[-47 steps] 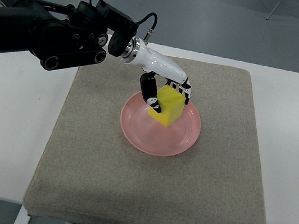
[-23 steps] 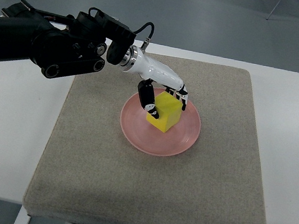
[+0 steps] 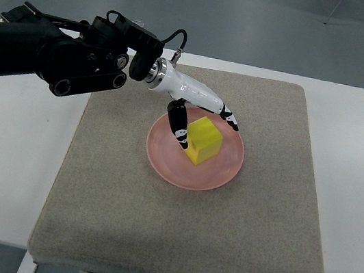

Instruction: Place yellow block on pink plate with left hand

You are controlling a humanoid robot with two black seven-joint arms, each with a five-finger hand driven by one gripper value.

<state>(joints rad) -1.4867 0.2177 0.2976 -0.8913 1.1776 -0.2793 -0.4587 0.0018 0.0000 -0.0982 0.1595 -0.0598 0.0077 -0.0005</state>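
The yellow block point(image 3: 202, 141) rests on the pink plate point(image 3: 221, 174) near the middle of the grey mat. My left hand point(image 3: 207, 133) reaches in from the upper left, its white and black fingers point(image 3: 229, 120) spread above the block's far edge. The thumb point(image 3: 180, 128) hangs down beside the block's left face. The hand looks open, with the fingers lifted off the block's top. My right arm is out of view.
A grey felt mat point(image 3: 180, 233) covers most of the white table point(image 3: 5, 157). The bulky black forearm point(image 3: 56, 54) hangs over the table's upper left corner. Grey floor lies beyond the far edge.
The block went down flat onto the plate and shifted slightly toward the near edge. The fingers that gripped it have spread and lifted off its top.
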